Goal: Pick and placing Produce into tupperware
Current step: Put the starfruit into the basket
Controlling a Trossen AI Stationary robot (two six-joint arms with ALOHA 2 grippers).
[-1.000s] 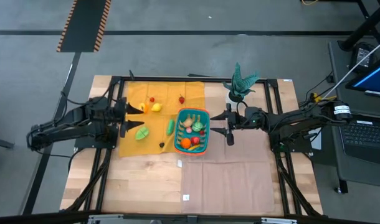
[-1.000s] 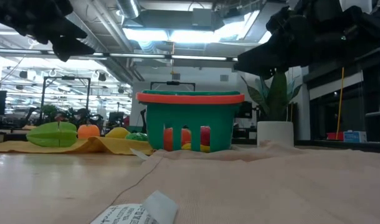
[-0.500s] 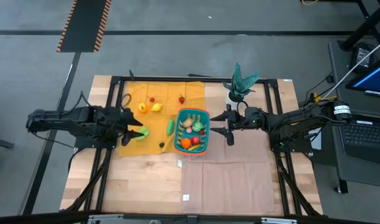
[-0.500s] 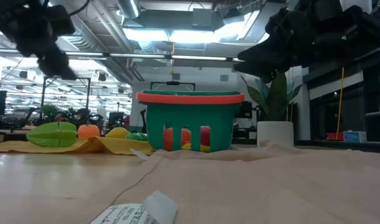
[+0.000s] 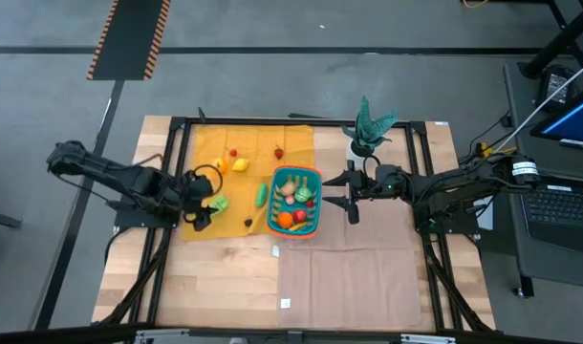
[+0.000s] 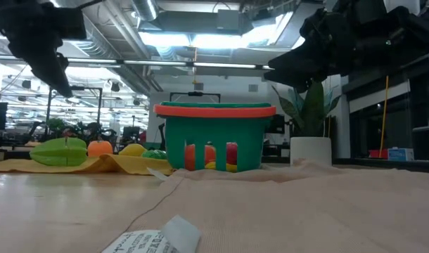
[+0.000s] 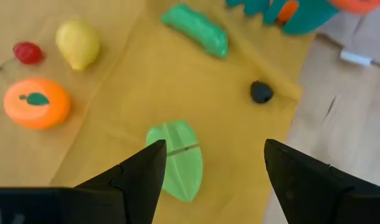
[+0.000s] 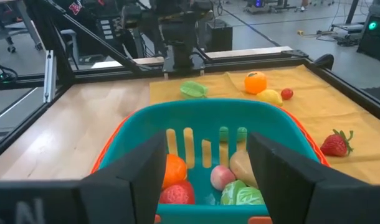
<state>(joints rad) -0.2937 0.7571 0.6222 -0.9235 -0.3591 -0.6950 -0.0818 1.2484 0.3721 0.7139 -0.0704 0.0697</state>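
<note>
The teal tupperware (image 5: pixel 307 175) with an orange rim stands at the right edge of a yellow cloth (image 5: pixel 244 153) and holds several pieces of produce (image 8: pixel 222 177). On the cloth lie a green leaf-shaped piece (image 7: pixel 175 158), an orange (image 7: pixel 36 102), a lemon (image 7: pixel 78 45), a green pod (image 7: pixel 196 30), a small red piece (image 7: pixel 28 53) and a strawberry (image 8: pixel 335 143). My left gripper (image 7: pixel 212 180) hangs open, tilted down, just above the leaf-shaped piece and touching nothing. My right gripper (image 8: pixel 205 180) waits open and level, just right of the tupperware.
A potted plant (image 5: pixel 368 129) in a white pot (image 6: pixel 311 151) stands behind the right gripper. A small black thing (image 7: pixel 261 92) lies near the yellow cloth's edge. A tan cloth (image 5: pixel 354 268) covers the near right of the table, with a paper tag (image 6: pixel 158 239) on it.
My left gripper has swung toward the table's near edge and tipped from roughly level to pointing down, coming over the green leaf-shaped piece. Its fingers stay open. No produce has moved.
</note>
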